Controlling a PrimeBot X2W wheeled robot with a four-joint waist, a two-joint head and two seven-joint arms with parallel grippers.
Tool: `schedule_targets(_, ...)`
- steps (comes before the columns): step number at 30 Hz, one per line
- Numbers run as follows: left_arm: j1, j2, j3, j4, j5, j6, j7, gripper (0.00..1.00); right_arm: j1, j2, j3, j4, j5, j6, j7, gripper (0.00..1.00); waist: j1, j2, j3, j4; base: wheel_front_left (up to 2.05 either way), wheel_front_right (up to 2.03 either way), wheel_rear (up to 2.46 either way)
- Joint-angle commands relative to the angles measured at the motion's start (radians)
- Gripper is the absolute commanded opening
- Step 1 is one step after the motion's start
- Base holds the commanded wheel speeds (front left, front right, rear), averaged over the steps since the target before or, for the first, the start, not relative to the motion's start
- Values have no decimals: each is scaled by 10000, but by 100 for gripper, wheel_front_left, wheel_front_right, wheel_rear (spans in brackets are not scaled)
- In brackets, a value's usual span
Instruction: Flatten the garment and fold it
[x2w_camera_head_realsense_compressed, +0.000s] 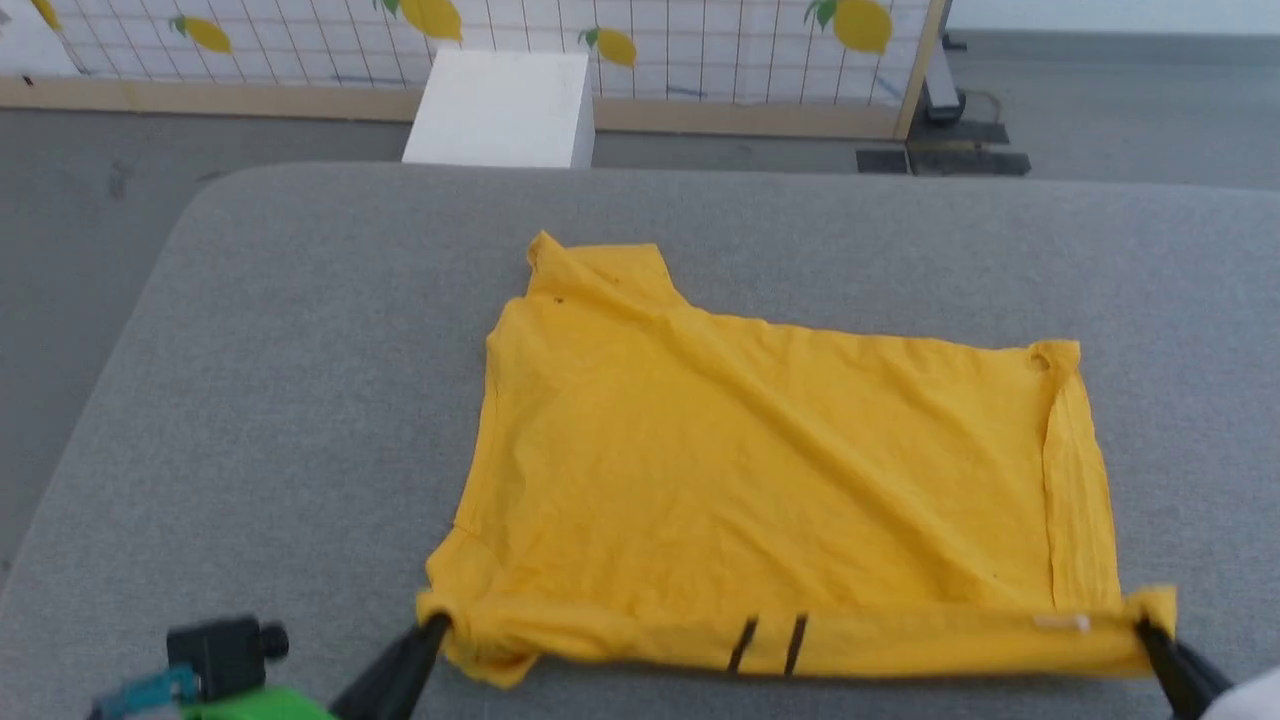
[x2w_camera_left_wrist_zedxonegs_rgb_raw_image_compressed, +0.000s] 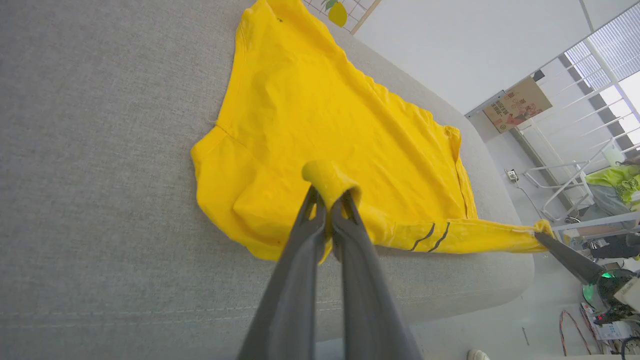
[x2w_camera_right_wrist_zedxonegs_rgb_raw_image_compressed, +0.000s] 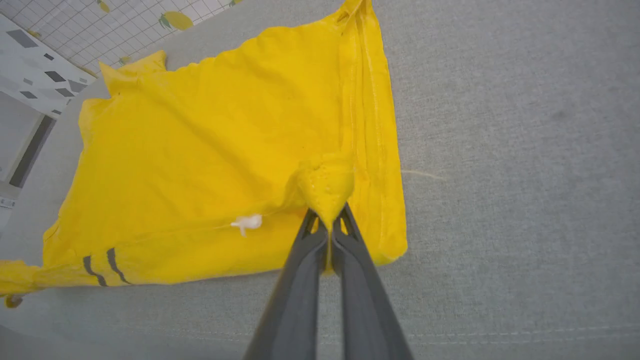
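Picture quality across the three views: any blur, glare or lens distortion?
Head view: slightly soft overall, flat even light, no hard shadow around the garment. Left wrist view: the wide-angle lens bends the edge of the grey padded surface, the window at upper right is blown out, the left hand is sharp. Right wrist view: evenly lit, right hand and fabric crisp.

A grey fabric-covered surface (x2w_camera_head_realsense_compressed: 250, 400) carries the yellow garment (x2w_camera_head_realsense_compressed: 750, 450), spread mostly flat.
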Motion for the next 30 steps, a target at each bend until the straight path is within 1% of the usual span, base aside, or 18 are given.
schedule_targets(1,-600,98,57,23,211,-84,126,0,-517,-130,111,49,-136,-13,-151,0,0,-1,532,-93,0,0,0)
schedule_targets(6,-2220,89,83,547,611,-304,573,0,-1891,-546,527,485,-372,-13,-355,0,0,-1,1397,-189,0,0,0)
schedule_targets(11,-3830,-281,139,1535,714,-679,792,0,-3169,-1000,849,1113,-467,-13,-507,0,0,-1,2189,-197,0,0,0)
schedule_targets(15,-4809,-526,144,2512,653,-976,1003,0,-3957,-1292,1042,1667,-522,-13,-604,0,0,-1,2662,-246,0,0,0)
schedule_targets(20,-5498,-853,-19,3578,595,-1187,1242,0,-4596,-1503,1367,2438,-576,-13,-550,0,0,-1,3114,-315,0,0,0)
schedule_targets(25,-5729,-1183,-335,4519,585,-1350,1446,0,-4947,-1596,1627,3066,-554,-13,-453,0,0,-1,3495,-341,0,0,0)
schedule_targets(30,-5941,-1374,-671,5242,732,-1495,1633,0,-5161,-1674,1670,3394,-488,-13,-524,0,0,-1,3784,-289,0,0,0)
